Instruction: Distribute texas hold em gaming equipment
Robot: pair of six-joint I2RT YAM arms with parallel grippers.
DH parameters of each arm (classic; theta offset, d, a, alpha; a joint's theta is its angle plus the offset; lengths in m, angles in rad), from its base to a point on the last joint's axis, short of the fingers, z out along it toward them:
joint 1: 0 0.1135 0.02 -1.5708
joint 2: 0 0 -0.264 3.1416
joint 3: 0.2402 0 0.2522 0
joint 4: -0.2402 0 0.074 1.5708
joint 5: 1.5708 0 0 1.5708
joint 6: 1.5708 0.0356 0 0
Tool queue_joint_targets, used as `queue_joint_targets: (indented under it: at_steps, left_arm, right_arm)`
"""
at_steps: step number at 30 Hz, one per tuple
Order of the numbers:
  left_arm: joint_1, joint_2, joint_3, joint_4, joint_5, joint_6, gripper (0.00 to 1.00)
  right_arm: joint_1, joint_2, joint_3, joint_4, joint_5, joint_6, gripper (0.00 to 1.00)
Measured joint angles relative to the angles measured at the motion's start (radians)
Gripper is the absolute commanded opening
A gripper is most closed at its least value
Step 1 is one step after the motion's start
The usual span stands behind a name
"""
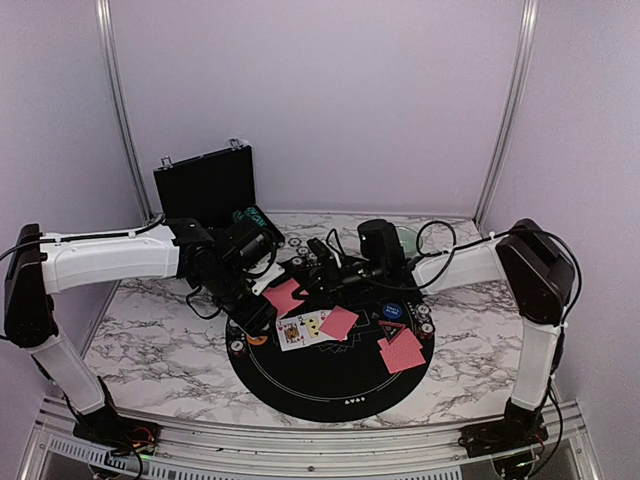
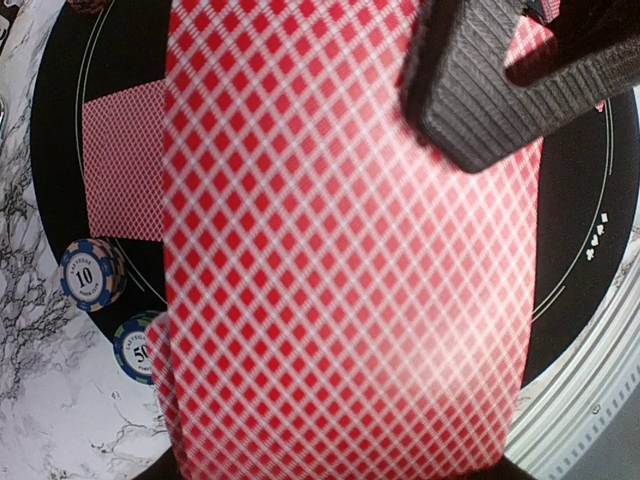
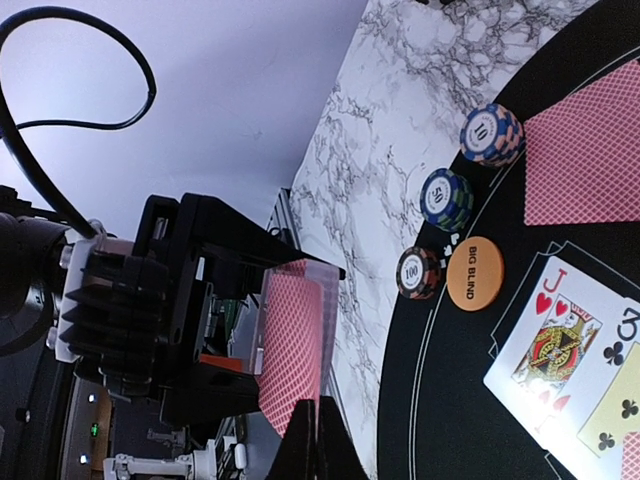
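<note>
right wrist view: my left jaws are clamped on the deck (image 3: 292, 345), which hangs above the mat (image 1: 330, 385) near its 10 o'clock rim. my right jaws are pressed together at the deck's lower edge; whether they've nipped the top card i cannot tell. face-down cards (image 1: 402, 350) lie at 4 o'clock. to do this well, i judge i should peel off one card only, keep the left grip steady, and lay it clear of the chips (image 3: 491, 134).
</note>
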Motion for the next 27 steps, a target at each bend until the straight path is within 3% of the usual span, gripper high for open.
queue_joint_targets:
  at_steps: [18, 22, 27]
  left_arm:
    - [0.0, 0.0, -0.027, 0.001, -0.01, 0.0, 0.5]
    - [0.001, -0.002, -0.033, 0.0, -0.014, 0.0, 0.5]
    - [0.003, -0.011, -0.044, 0.002, -0.019, 0.003, 0.5]
  right_arm:
    - [-0.092, -0.02, -0.05, -0.017, -0.127, -0.074, 0.0]
    - [-0.145, -0.021, -0.051, -0.107, -0.163, -0.174, 0.0]
    - [-0.247, -0.022, -0.043, -0.359, -0.176, -0.405, 0.0]
